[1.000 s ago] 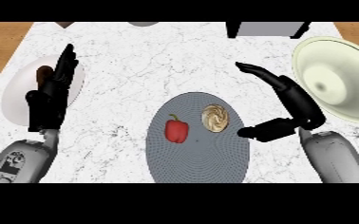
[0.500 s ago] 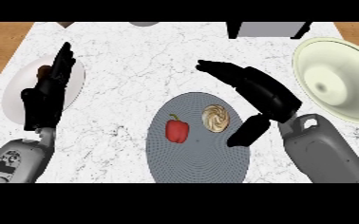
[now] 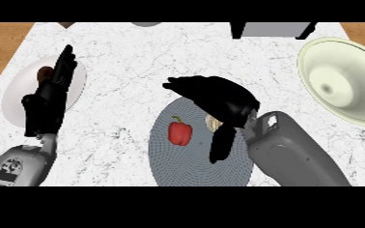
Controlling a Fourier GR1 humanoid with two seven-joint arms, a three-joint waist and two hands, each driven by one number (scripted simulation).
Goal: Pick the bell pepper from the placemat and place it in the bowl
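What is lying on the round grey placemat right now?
A red bell pepper lies on the round grey placemat. Beside it, a pale round item is mostly covered by the right hand above it.

right hand (image 3: 221,101) moved left, now over placemat (image 3: 178,164), near pepper (image 3: 179,131)

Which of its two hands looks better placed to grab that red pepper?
Right hand: it hovers over the placemat, beside the bell pepper. The left hand rests far off by a plate.
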